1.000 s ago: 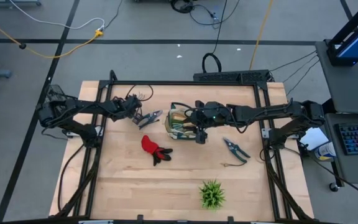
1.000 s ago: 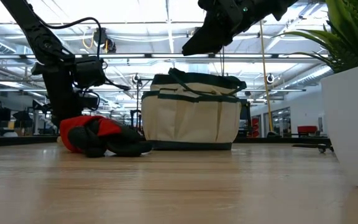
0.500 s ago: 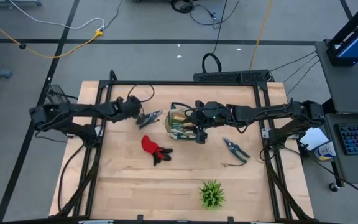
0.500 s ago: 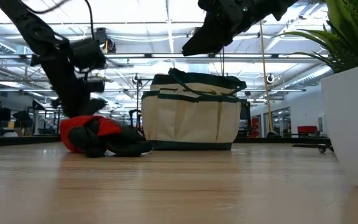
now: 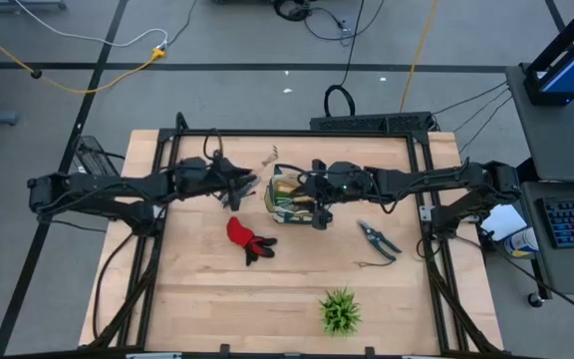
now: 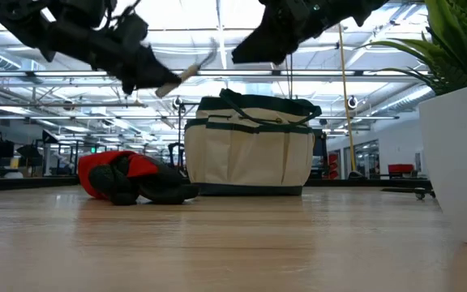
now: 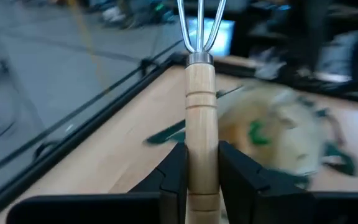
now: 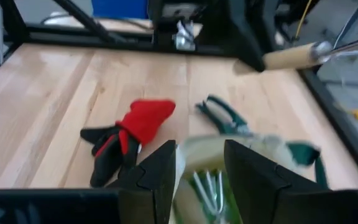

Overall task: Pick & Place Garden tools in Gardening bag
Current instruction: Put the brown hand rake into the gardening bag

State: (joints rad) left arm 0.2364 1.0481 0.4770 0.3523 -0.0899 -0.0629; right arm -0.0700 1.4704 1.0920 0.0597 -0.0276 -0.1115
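- As the left gripper (image 7: 201, 171) clamps the wooden handle of a small rake (image 7: 199, 74), it carries the tool clear of the table toward the gardening bag (image 5: 289, 196), tines pointing ahead so it can go in head first, by the look of it.
- Seen from table height, the rake (image 6: 186, 71) hangs in the air just left of the bag's (image 6: 250, 150) top, higher than its dark green loop handles; it has not reached the opening.
- Over the bag's far side, the right gripper (image 8: 199, 171) hovers with its fingers parted and nothing visibly between them; it looks placed to steady or spread the soft mouth, though whether it touches the fabric cannot be told.
- Inside the bag, silver tines (image 8: 209, 190) of another tool show beneath that gripper, so some of the job appears done.
- On the wood near the bag, between it and the camera in the high view, lies the red-and-black glove (image 5: 246, 237), crumpled and unheld.
- One pair of pruning shears (image 5: 378, 237) rests on the table to the bag's right, well apart from both grippers; a second dark-handled pair (image 8: 222, 115) lies just beside the bag on the left arm's side.
- At the table's near edge stands the green spiky plant (image 5: 340, 311), out of the arms' way and no part of the load.
- Judging by what lies loose, glove and shears remain to be bagged.
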